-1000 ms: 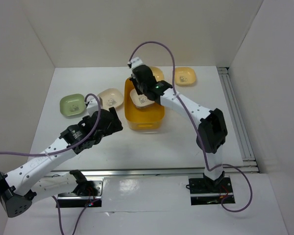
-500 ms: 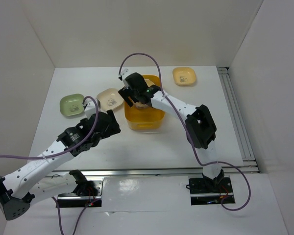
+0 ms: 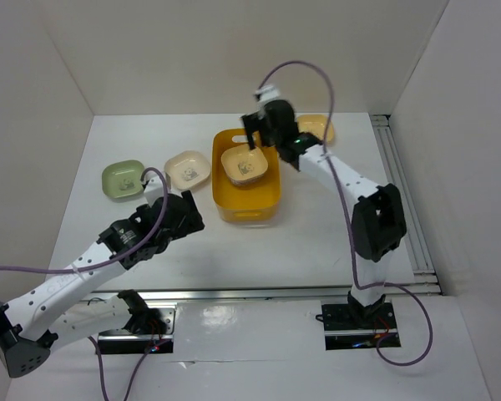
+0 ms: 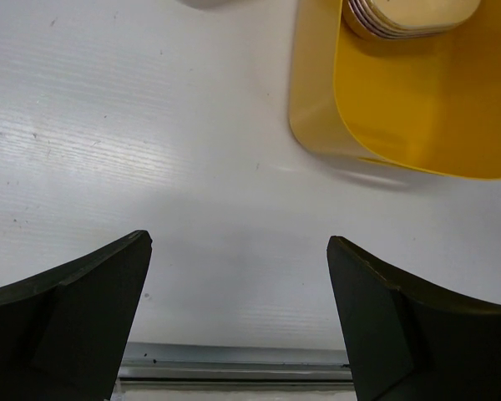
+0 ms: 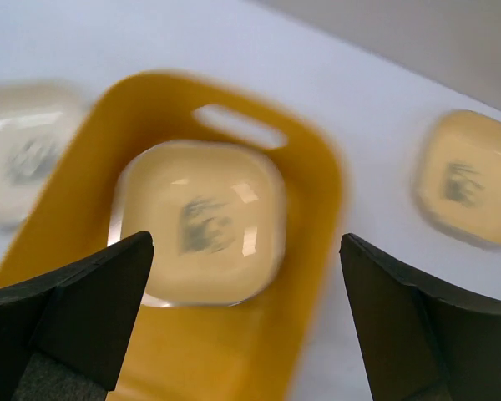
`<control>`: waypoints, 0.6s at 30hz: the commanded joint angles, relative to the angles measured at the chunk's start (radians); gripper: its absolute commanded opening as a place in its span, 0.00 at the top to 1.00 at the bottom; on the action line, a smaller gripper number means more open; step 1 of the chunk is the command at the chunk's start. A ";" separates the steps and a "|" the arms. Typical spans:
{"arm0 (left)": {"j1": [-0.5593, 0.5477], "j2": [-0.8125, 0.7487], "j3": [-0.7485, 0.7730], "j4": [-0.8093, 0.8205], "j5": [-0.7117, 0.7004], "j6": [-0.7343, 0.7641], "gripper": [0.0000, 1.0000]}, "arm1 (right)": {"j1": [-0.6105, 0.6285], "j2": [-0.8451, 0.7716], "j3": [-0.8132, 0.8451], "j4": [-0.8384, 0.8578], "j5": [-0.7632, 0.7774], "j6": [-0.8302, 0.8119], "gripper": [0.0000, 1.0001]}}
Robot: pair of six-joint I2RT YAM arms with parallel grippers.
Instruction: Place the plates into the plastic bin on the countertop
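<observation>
Plastic bin (image 3: 247,205): smooth glossy plastic, walls slightly see-through. Plate in bin (image 5: 196,221): glossy, glazed-looking, bright highlights; exact material can't tell. Desk (image 4: 150,167): white, matt, fine parallel ribbing, a few dark specks. Rail (image 4: 234,357) along desk's near edge: bare metal, dull sheen. Jaws, both arms: black, matt, smooth, prob. plastic. Left arm link (image 3: 63,288): white, smooth, semi-matt, w/ rows of small holes.

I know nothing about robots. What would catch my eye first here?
The bright orange-yellow plastic bin sits mid-table with a stack of plates inside, and the right arm's jaws hang open above its far end. Three plates lie outside: a pale green plate and cream plate to its left, a yellow-orange plate far right.
</observation>
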 commanded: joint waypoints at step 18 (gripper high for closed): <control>-0.033 -0.023 -0.044 0.063 0.077 0.052 0.00 | -0.595 0.578 0.551 -0.024 -0.101 0.198 0.02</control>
